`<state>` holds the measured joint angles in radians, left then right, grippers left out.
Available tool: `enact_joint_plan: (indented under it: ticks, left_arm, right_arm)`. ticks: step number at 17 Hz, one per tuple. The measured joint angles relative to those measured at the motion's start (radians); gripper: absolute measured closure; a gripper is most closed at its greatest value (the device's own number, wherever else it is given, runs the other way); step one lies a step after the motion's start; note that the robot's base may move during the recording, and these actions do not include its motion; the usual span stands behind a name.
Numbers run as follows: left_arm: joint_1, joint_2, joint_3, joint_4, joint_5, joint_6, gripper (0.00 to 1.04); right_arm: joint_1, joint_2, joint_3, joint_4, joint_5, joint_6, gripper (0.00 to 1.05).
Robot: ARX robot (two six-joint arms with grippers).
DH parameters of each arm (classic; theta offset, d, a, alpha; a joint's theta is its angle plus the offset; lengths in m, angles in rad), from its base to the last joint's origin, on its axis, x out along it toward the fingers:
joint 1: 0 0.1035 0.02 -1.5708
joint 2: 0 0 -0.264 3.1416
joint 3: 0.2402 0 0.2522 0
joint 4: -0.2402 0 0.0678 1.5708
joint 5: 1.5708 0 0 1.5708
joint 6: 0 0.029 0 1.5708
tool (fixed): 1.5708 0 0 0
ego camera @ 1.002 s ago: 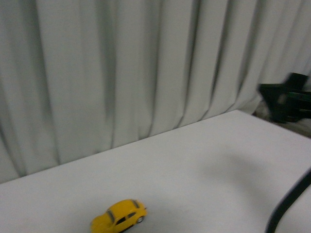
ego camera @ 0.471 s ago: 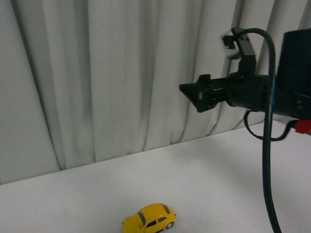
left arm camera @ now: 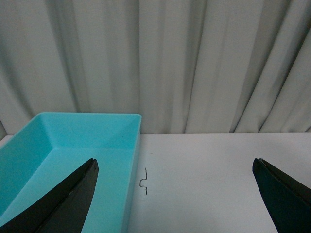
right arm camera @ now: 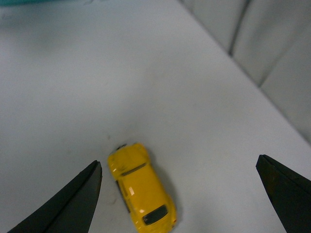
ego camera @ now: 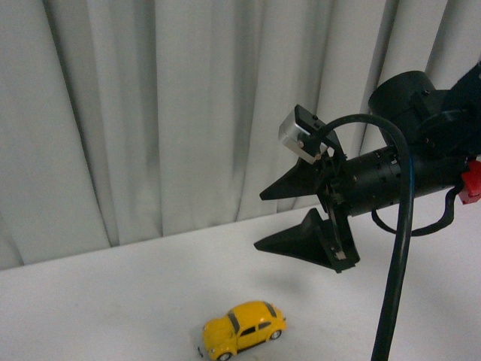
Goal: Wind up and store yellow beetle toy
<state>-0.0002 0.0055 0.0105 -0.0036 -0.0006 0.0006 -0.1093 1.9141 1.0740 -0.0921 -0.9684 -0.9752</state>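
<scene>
The yellow beetle toy (ego camera: pixel 244 329) stands on its wheels on the white table (ego camera: pixel 113 301), near the front view's lower edge. My right gripper (ego camera: pixel 258 222) hangs in the air above and slightly right of it, open, black fingers spread wide. In the right wrist view the toy (right arm camera: pixel 141 187) lies below the open right gripper (right arm camera: pixel 179 162), nearer one finger, touching neither. My left gripper (left arm camera: pixel 175 165) is open and empty over the table, one finger above a turquoise bin (left arm camera: pixel 73 145). The left arm is outside the front view.
A grey-white curtain (ego camera: pixel 150 113) hangs close behind the table's far edge. A small bent black wire or mark (left arm camera: pixel 144 181) lies on the table beside the bin's wall. A thick black cable (ego camera: pixel 398 248) loops down from the right arm.
The right arm came in from the right edge, swung left and down, and now hangs over the toy with its fingers apart. The front view itself shifted; the toy has not visibly moved.
</scene>
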Motion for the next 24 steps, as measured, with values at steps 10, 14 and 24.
enact_joint_plan:
  ticks: [10, 14, 24]
  left_arm:
    - [0.000, 0.000, 0.000, 0.000, 0.000, 0.000, 0.07]
    - [0.000, 0.000, 0.000, 0.000, 0.000, 0.000, 0.07]
    - [0.000, 0.000, 0.000, 0.000, 0.000, 0.000, 0.07]
  right_arm:
    - [0.020, 0.313, 0.288, -0.548, 0.136, -0.679, 0.07]
    - [0.039, 0.362, 0.347, -0.588, 0.182, -0.721, 0.07]
    - [0.129, 0.395, 0.351, -0.489, 0.208, -0.609, 0.18]
